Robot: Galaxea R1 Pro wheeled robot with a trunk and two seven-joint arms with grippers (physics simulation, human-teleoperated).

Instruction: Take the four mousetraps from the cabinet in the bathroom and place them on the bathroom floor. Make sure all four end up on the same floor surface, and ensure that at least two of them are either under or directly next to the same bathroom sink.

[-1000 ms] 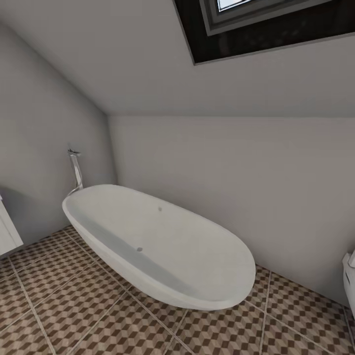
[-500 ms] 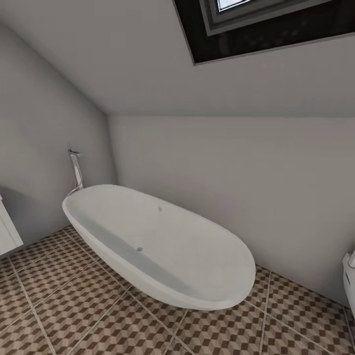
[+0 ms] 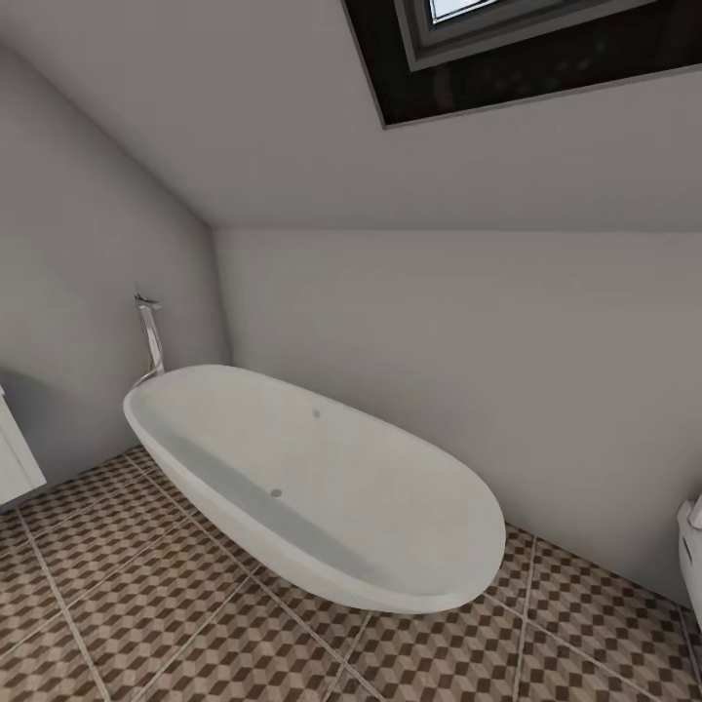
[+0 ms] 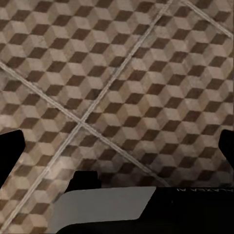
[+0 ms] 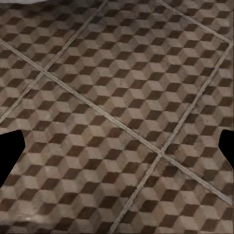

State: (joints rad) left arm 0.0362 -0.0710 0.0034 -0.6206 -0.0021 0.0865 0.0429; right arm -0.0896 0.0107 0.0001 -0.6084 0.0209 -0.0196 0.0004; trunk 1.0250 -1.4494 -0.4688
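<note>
Head view onto a white oval freestanding bathtub (image 3: 312, 487) on brown-and-beige cube-patterned floor tiles (image 3: 127, 604); both pincers spread open, empty, over tiles; mousetraps unseen, cabinet partly seen at left edge, so best to turn slowly, scanning.

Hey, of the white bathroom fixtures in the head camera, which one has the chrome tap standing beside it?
The big oval bathtub in the middle. The chrome tap rises at its far left end; the white pieces at the left edge and right edge have none visible.

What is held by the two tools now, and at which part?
Nothing. The left tool and right tool stand open over bare bathroom floor.
</note>
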